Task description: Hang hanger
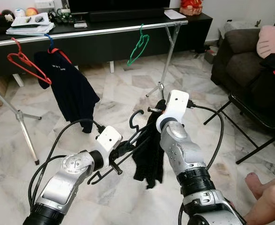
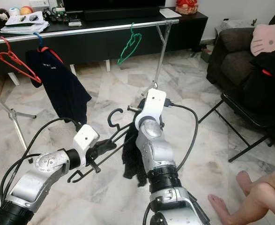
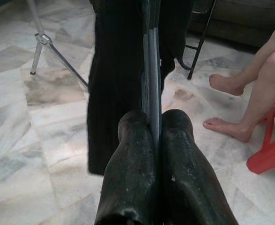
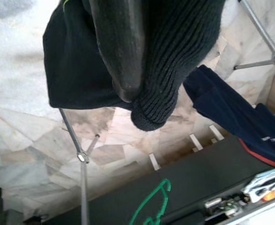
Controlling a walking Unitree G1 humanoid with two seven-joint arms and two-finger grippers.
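Both arms are raised over the marble floor (image 1: 128, 89), sharing one black hanger (image 1: 136, 117) with a black garment (image 1: 149, 159) draped from it. The left pincer (image 3: 153, 129) has its two fingers clamped tight on the hanger's thin bar. The right pincer (image 4: 128, 70) is buried in the black knit; I cannot tell how far it is open. Behind, the silver rail (image 1: 104, 31) carries three hangers: one red (image 1: 27, 63), one green (image 1: 138, 47), and one blue (image 1: 50, 41) bearing a navy shirt (image 1: 71, 89).
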